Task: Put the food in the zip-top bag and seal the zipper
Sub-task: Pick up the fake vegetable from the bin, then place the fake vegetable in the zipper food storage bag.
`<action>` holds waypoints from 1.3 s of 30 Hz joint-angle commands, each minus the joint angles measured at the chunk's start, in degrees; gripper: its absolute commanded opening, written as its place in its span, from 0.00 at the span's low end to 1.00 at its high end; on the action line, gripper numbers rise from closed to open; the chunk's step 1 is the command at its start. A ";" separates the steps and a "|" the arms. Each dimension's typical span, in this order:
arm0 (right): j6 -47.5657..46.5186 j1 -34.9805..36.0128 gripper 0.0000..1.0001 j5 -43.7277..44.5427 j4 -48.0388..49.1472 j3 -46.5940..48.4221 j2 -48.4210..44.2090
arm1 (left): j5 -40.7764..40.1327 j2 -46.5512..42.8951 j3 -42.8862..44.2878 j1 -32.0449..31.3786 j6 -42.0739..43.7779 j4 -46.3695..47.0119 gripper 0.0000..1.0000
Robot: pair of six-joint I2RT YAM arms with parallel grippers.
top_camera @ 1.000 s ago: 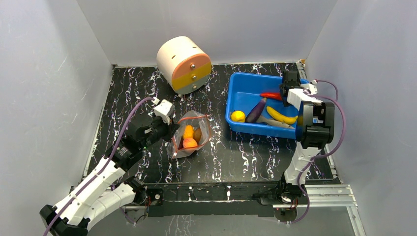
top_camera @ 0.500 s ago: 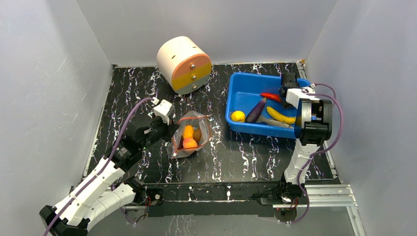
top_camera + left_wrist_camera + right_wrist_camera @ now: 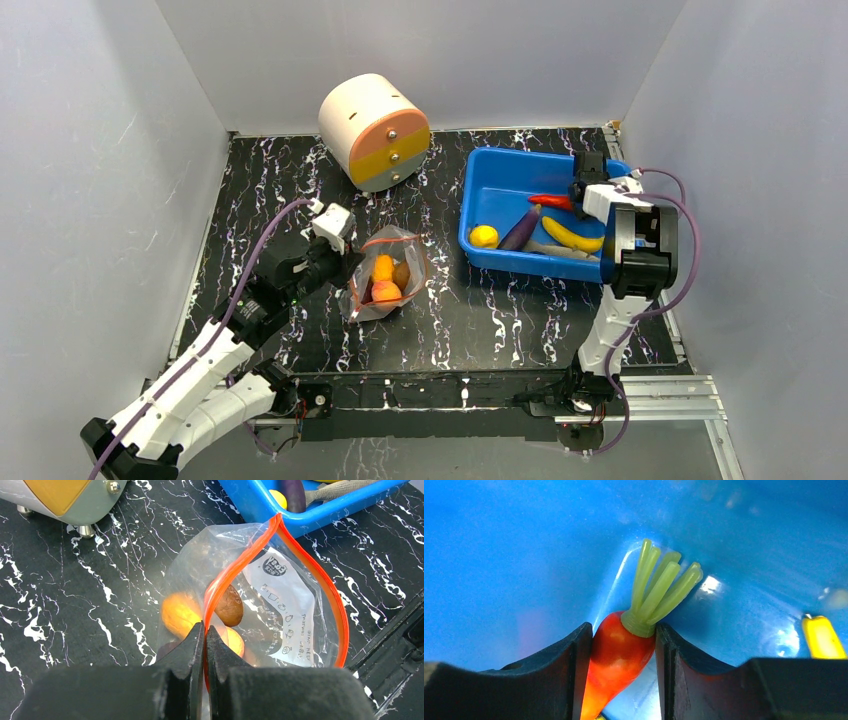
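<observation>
Left gripper (image 3: 205, 628) pinched tight on the zipper (image 3: 239, 564) of the zip-top bag (image 3: 292, 597) lying beside the blue bin (image 3: 320, 517); right gripper (image 3: 622, 630) clasped the carrot (image 3: 616, 660) from both sides inside that bin.

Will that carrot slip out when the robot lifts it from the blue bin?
Maybe. The carrot looks smooth and shiny, and it tapers, so it might squirt from the right gripper, whose jaws press its wide end. It is probably stiff, like hard plastic. Its green top looks thin and may bend a little.
</observation>
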 commanded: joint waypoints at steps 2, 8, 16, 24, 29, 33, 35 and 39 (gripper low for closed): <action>-5.41 -0.22 0.29 1.26 2.76 -1.94 -5.06 | -0.33 -0.37 -0.62 0.34 0.68 0.05 0.00; -10.64 -0.28 0.25 1.66 5.42 -4.10 -9.73 | -0.66 -0.12 -0.71 0.35 0.60 0.20 0.00; -17.46 -0.32 0.22 1.16 8.55 -4.79 -17.55 | -1.38 -0.02 -0.71 0.35 0.59 0.03 0.00; -23.72 -0.22 0.21 -5.08 9.91 -7.66 -26.00 | -0.89 0.17 -0.97 0.30 -0.10 0.55 0.00; -27.14 -0.07 0.21 -10.70 9.85 -11.57 -31.86 | -0.93 -0.72 -1.20 0.33 -1.56 0.98 0.00; -28.88 0.16 0.21 -13.98 10.22 -14.35 -36.97 | 0.63 -0.55 -0.72 0.34 -4.15 1.90 0.00; -30.61 0.35 0.21 -17.34 10.19 -14.58 -39.02 | 1.63 0.06 0.03 0.34 -5.05 1.95 0.00; -32.51 2.38 0.21 -21.29 10.30 -14.34 -42.72 | 2.48 1.31 2.00 0.35 -7.21 1.87 0.00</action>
